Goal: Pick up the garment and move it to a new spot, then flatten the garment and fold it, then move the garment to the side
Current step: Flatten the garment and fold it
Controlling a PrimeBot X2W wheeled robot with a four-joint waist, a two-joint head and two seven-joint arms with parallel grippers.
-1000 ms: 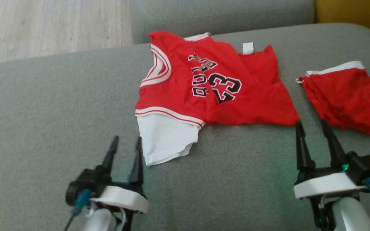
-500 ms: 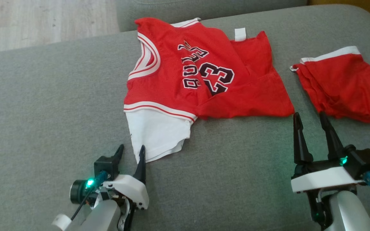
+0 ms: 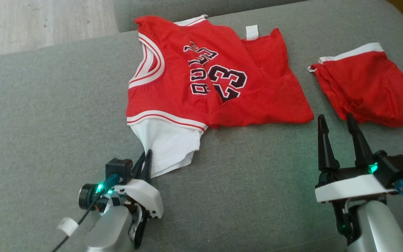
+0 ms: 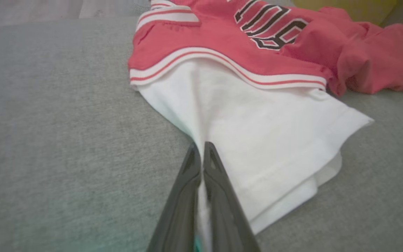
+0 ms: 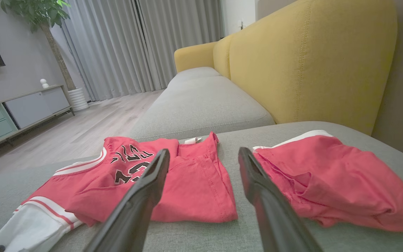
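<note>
**Status: left gripper point(image 3: 145, 159) clamped on white sleeve point(image 3: 166, 147) of jersey point(image 3: 173, 87), lift not started**

Nearest: the left gripper is shut tight on the near corner of the white sleeve. In the left wrist view, cloth is seen pinched between the closed fingers. That loose hem corner was likely chosen as the closest edge, with thin fabric that is easily pinched.

The right gripper point(image 3: 336, 119) is held wide open and empty, low over the grey sofa seat point(image 3: 47, 122). Its tips are just short of the red hem, so it is probably staged for a second grab.

The jersey is laid mid-seat, partly folded over itself, number side up, not yet raised. The red shorts point(image 3: 362, 91) are laid apart to its right, untouched. The wooden floor point(image 3: 40, 21) is seen beyond.

Versus a second ago: the left gripper was open and short of the sleeve, and has since been advanced and closed. The right gripper is unchanged. The shift of the frame is put down to head motion, not to the jersey being moved
</note>
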